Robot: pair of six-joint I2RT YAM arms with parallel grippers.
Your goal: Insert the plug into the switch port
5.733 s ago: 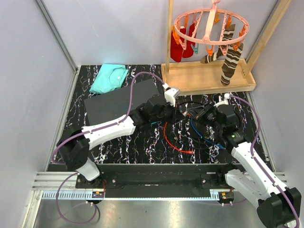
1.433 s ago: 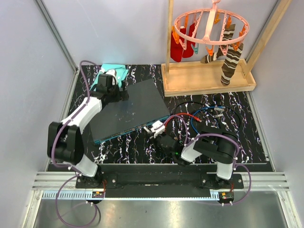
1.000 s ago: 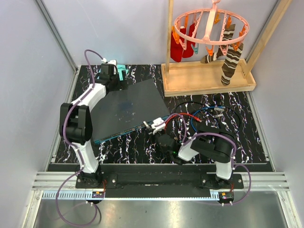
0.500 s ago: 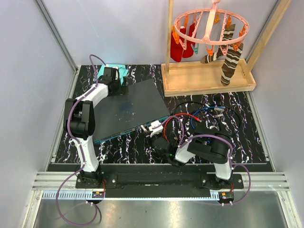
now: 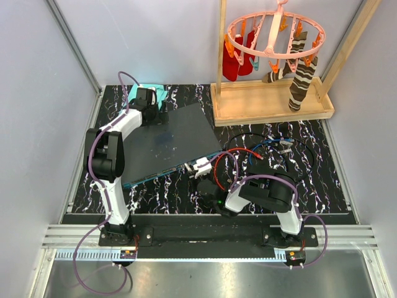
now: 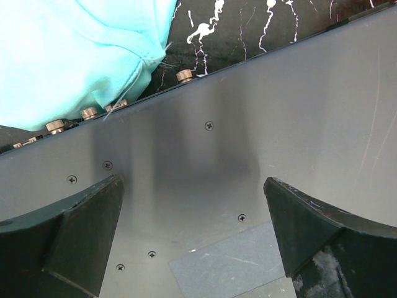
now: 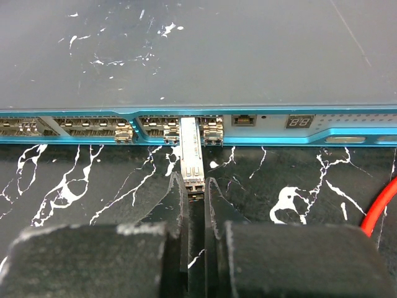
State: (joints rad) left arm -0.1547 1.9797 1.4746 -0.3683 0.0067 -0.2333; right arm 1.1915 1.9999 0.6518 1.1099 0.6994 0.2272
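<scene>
- The switch (image 5: 166, 139) lies flat, its teal port edge facing the right gripper (image 7: 195, 187).
- That gripper pinches the plug (image 7: 191, 149) by its rear; the tip sits in a port on the switch's teal edge.
- The left gripper (image 6: 192, 205) hovers wide open over the switch's far edge, beside the teal cloth (image 6: 68, 49).

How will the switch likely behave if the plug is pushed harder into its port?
The switch looks like a stiff, flat metal box, so it should not flex or tip. It lies on the smooth table, so it may slide away from the plug. The open left end effector at its far edge might brace it.
</scene>
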